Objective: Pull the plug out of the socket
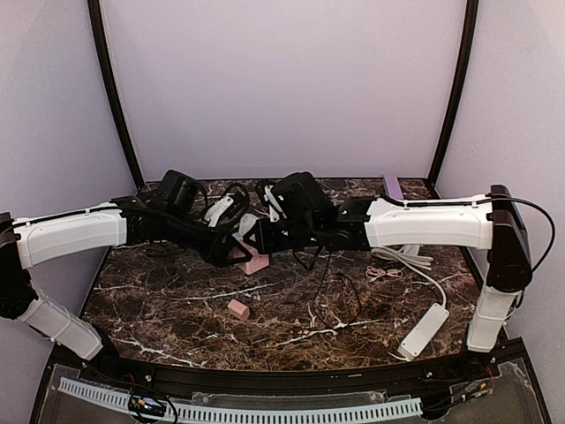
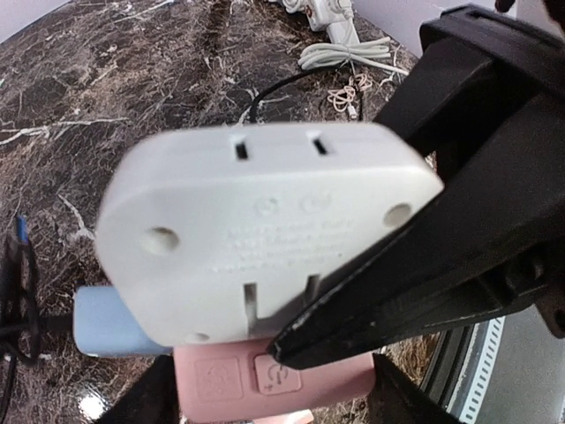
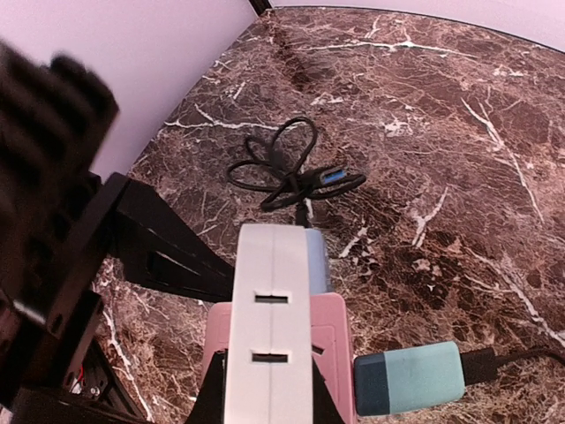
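The socket (image 1: 257, 262), at the middle of the table (image 1: 177, 300), is apparently between the opening jaws of the left gripper (image 2: 265, 402). The white plug (image 3: 269, 336) is pinched by the right gripper (image 3: 265, 399). The pull should be kept straight along the prongs while the socket is braced.

The dark, white-veined marble table (image 1: 177, 300) fills the top view. Read as a dial with 12 o'clock at the far wall, the pink socket (image 1: 257, 261) sits just off centre toward 10 o'clock. A small flat pink block (image 1: 238, 309) lies near centre at 7 o'clock. A long white power strip (image 1: 424, 329) lies at 4 o'clock, and its cord bundle (image 1: 404, 256) is at 3 o'clock with a thin pinkish cable (image 1: 384, 274) beside it. A purple block (image 1: 392, 185) lies at 1 o'clock on the far edge. A black cable coil (image 3: 296, 177) with a blue connector lies toward 9 o'clock.
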Robot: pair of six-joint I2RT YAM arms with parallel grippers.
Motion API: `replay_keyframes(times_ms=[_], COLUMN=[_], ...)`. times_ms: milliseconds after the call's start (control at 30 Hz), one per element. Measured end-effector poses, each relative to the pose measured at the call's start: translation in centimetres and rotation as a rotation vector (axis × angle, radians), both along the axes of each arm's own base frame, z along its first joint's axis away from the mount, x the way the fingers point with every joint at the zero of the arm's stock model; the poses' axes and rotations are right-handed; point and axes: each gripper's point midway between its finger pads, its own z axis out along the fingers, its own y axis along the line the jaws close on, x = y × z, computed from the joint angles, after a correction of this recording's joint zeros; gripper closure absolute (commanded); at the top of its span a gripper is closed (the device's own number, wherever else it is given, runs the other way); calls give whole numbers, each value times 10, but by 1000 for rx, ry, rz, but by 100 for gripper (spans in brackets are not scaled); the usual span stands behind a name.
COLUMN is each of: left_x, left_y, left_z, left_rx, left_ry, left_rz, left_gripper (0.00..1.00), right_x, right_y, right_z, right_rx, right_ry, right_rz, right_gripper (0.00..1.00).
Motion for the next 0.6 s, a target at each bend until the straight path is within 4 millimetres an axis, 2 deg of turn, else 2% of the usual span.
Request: replay_keyframes(times_ms=[133, 267, 400, 600], left_x=[8, 9, 0, -3], left_y=[-3, 4, 15, 19], left_z=[12, 23, 18, -1], left_rx=[-50, -147, -264, -420], left_ry=[-2, 13, 115, 363], left_rz=[64, 180, 318, 511], left_gripper=[10, 8, 9, 14], right_x=[2, 2, 2, 2], right_y=[-6, -15, -20, -24], right_z=[-9, -24, -34, -45], right_rx=[-38, -83, -107, -121], right_ry=[2, 8, 8, -3], right_rz=[-22, -41, -49, -53], right_gripper=[100, 100, 100, 100])
